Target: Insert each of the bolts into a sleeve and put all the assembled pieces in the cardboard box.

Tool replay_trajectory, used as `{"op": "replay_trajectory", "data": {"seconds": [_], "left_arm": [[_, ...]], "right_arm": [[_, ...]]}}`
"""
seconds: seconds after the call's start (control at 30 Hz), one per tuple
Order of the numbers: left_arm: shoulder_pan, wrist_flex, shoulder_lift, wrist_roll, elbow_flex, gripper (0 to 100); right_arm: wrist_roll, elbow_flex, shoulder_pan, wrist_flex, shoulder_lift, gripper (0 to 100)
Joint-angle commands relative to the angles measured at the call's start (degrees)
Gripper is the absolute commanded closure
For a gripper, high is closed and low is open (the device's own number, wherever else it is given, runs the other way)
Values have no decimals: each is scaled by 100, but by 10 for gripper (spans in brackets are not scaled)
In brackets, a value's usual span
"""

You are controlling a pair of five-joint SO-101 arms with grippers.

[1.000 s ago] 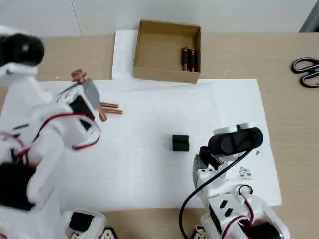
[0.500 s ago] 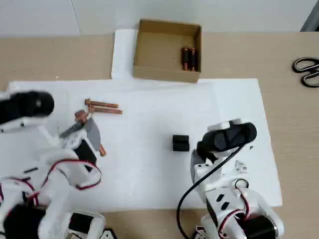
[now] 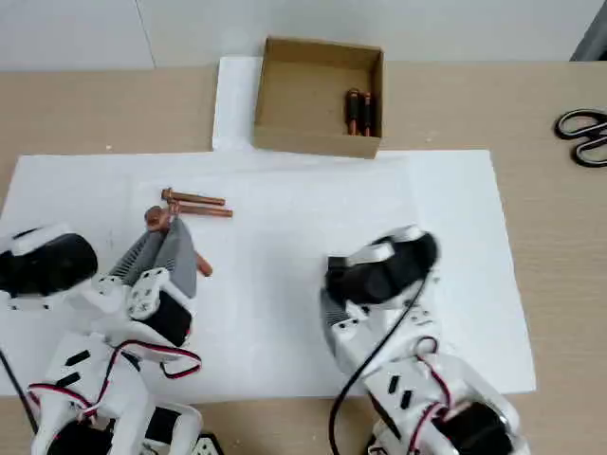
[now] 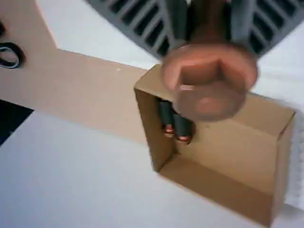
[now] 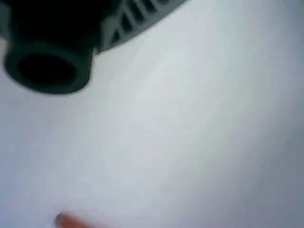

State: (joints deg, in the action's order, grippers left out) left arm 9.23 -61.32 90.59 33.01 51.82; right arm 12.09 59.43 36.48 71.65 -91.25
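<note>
Now clamping a bolt (image 4: 209, 78) lengthwise in the left gripper (image 3: 169, 237), holding its head at the jaw tips toward the cardboard box (image 3: 285, 95); needing to travel rightward to the sleeve (image 5: 47, 66) sitting at the right arm (image 3: 379, 275), without showing whether grasped there.

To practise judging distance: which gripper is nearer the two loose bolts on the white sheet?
Left. The left gripper, shut on a bolt, is just beside the loose bolts; the right gripper is across the sheet, at the sleeve.
</note>
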Motion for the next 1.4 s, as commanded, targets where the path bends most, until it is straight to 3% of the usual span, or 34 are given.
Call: {"op": "replay_trajectory", "data": {"seconds": [0.0, 0.4, 0.57, 0.77, 1.37], "left_arm": [[527, 360, 105, -9, 22, 995], [1705, 554, 79, 26, -13, 995], [2207, 668, 105, -545, 198, 995], [2224, 967, 70, -1046, 207, 995], [1934, 949, 62, -1073, 215, 995]], "right_arm": [[62, 132, 435, -338, -57, 995], [18, 536, 1657, -1314, -22, 995], [-404, 536, 1789, -1534, -48, 995], [-1090, 536, 1789, -1842, -48, 995], [-1064, 527, 1130, -1754, -57, 995]]}}
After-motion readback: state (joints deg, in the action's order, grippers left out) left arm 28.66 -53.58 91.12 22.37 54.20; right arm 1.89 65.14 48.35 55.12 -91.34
